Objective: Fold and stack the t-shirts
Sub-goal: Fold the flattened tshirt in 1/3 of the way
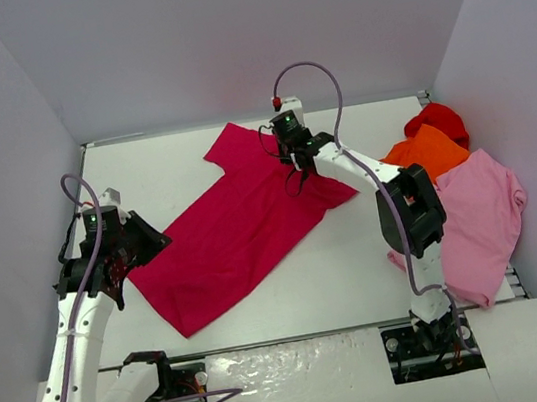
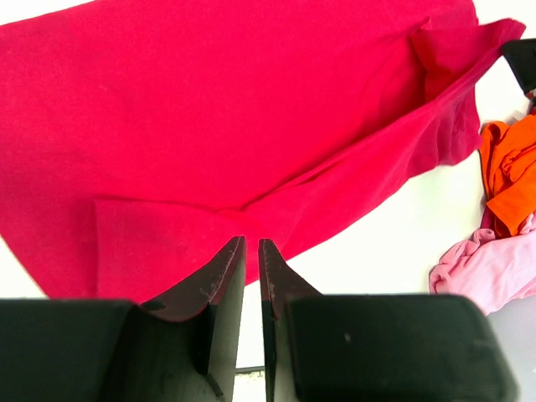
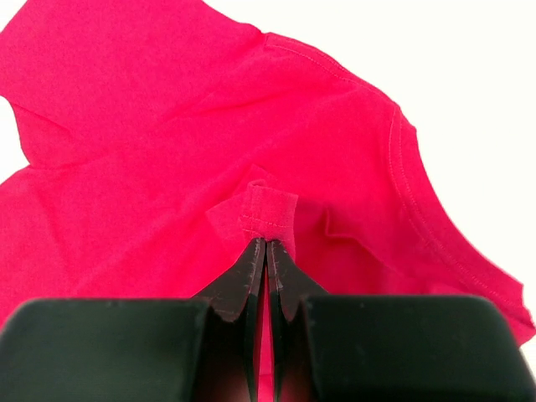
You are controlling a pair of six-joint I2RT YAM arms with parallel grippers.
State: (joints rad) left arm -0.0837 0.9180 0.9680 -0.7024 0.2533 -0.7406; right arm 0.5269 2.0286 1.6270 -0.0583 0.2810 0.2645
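Observation:
The large crimson t-shirt (image 1: 243,230) lies spread at a slant across the middle of the table. My left gripper (image 1: 126,265) is at its near-left edge, jaws nearly together in the air well above the cloth, and creases in the crimson fabric (image 2: 209,109) run toward the tips. My right gripper (image 1: 294,165) is at the far-right part of the shirt, shut on a small stitched fold of hem (image 3: 265,243) raised from the crimson cloth (image 3: 167,126). The orange t-shirt (image 1: 430,152), the light pink t-shirt (image 1: 477,210) and the bright red t-shirt (image 1: 438,118) lie heaped at the right.
The heap of shirts reaches the table's right edge and the right wall (image 1: 522,72). In the left wrist view the orange cloth (image 2: 511,167) and the pink cloth (image 2: 494,268) show at the right. White walls enclose the table at the left, back and right.

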